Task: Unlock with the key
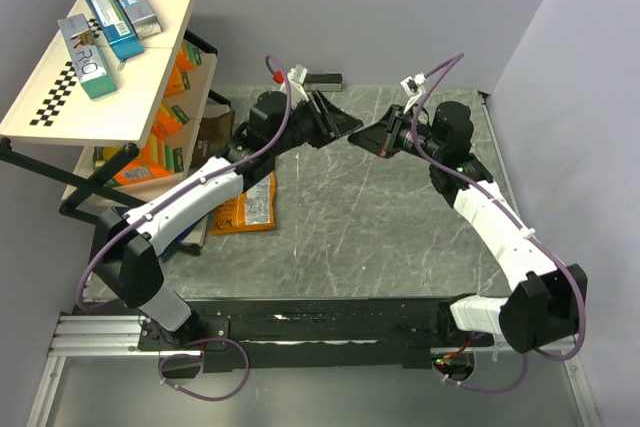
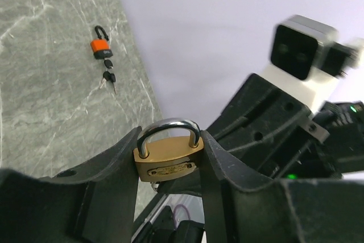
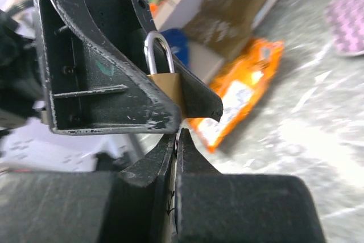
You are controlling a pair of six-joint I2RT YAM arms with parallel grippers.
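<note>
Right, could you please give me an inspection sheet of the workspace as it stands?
Surface: grey marbled table.
Job's things: brass padlock held up; keys lying by the orange padlock.
Clutter: orange snack bag.
Grippers: left gripper clamped on the brass padlock; right gripper shut on a small key at the brass padlock.
Cables: purple cables along both arms.
Surroundings: shelf with boxes at left; pale walls.

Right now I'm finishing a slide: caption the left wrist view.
Left end effector grips a brass padlock, shackle up; orange padlock and dark keys lie on the table beyond.
</note>
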